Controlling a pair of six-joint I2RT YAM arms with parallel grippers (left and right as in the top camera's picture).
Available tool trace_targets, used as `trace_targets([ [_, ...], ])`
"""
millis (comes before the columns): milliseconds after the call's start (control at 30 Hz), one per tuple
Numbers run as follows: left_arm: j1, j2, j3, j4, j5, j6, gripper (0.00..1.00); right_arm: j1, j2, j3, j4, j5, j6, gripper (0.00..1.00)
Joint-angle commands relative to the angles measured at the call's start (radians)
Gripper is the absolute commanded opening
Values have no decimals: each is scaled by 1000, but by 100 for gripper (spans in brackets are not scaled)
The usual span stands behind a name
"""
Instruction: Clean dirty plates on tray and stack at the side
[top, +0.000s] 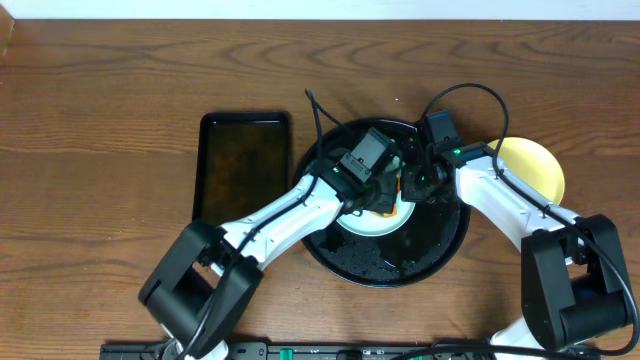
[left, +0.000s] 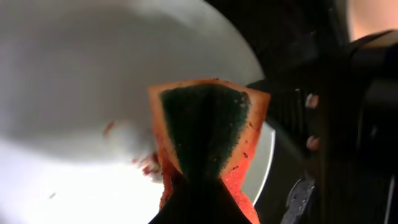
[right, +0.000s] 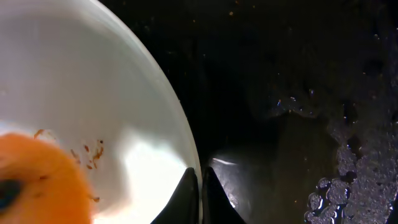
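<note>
A pale mint-green plate (top: 372, 226) lies in the round black tray (top: 440, 250). My left gripper (top: 385, 195) is shut on an orange sponge with a green scouring face (left: 205, 127), pressed on the plate (left: 74, 93) beside reddish-brown specks (left: 146, 165). My right gripper (top: 411, 185) is shut on the plate's right rim, one finger on each side (right: 200, 179). In the right wrist view the plate (right: 93, 93) carries specks (right: 90, 152) next to the blurred sponge (right: 31, 183). A pale yellow plate (top: 535, 165) lies on the wood table to the right of the tray. A second mint-green plate is not in view.
A smaller rectangular black tray (top: 245, 165) lies left of the round tray. The round tray's floor is wet, with droplets and foam (right: 354, 168). Both arms cross over the tray from either side. Cables arch above the tray's far rim (top: 470, 95).
</note>
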Motion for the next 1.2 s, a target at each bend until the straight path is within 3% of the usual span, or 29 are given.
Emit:
trace_targets([
  [0,-2,43,-1,30,51,-50,8,15,-2,-8,-5,24,-1,1],
  [200,-2,95,-1,88,87,-62,8,15,-2,-8,-5,24,-1,1],
  [467,43,117,-1,43,-74,-61,8,15,-2,-8,-25,24,-2,1],
  [700,144,115,-1,-28,-127,-10,8,15,-2,-8,-27,24,-2,1],
  [1000,151,-119,-1,-192,-119,45,8,15,-2,-8,-27,32,-2,1],
  [1033,151,-145,-1,-210,-139,45,8,15,-2,-8,-27,32,-2,3],
  [1100,151,-202,-1,-269,-230,45,8,15,-2,-8,-27,31,-1,16],
  [1167,154,-230,-1,-315,-327,45,8,15,-2,-8,-27,18,-1,17],
])
